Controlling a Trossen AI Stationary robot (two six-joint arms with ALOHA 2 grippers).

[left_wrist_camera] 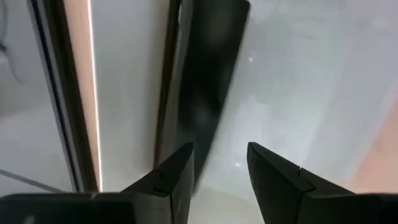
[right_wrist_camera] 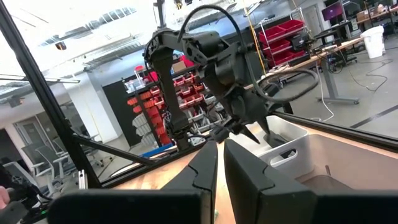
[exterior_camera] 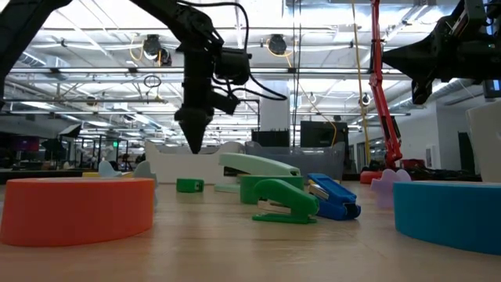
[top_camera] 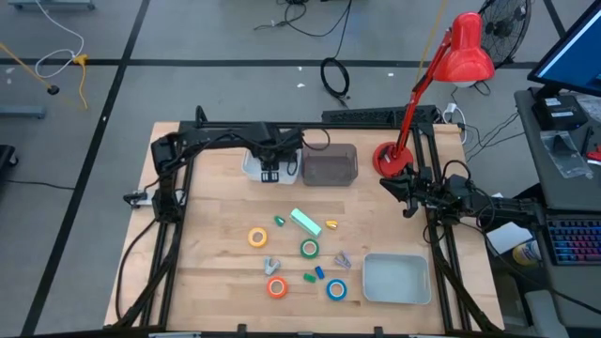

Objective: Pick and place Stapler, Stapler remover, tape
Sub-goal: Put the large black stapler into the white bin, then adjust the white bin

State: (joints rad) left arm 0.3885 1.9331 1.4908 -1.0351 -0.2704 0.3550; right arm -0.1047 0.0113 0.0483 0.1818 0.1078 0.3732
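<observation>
Wood table [top_camera: 207,235] under me, w/ a red desk lamp [top_camera: 460,52] at its far right corner. My L arm reaches across the far edge. My left gripper [top_camera: 270,173] points down into the white bin [top_camera: 252,167], fingers [left_wrist_camera: 177,165] apart, bare bin floor showing btwn them and nothing clamped. A dark obj [left_wrist_camera: 208,74] lies in that bin just beyond the tips; can't tell what it is. Smoky bin [top_camera: 330,165] sits right beside the white one. My R arm waits at the right edge nr the lamp base, right gripper [top_camera: 390,186] w/ fingers together, holding nothing. White tray [top_camera: 395,280] is at the near right.

Mid-table: pale green stapler [top_camera: 305,222]. Around it the 4 tape rolls, all flat on the wood and well apart from both grippers: yellow tape [top_camera: 257,238], green tape [top_camera: 309,248], orange tape [top_camera: 276,287], blue tape [top_camera: 336,290]. Grey stapler remover [top_camera: 271,266] lies just above the orange roll, another remover [top_camera: 343,259] just right of the green roll.
</observation>
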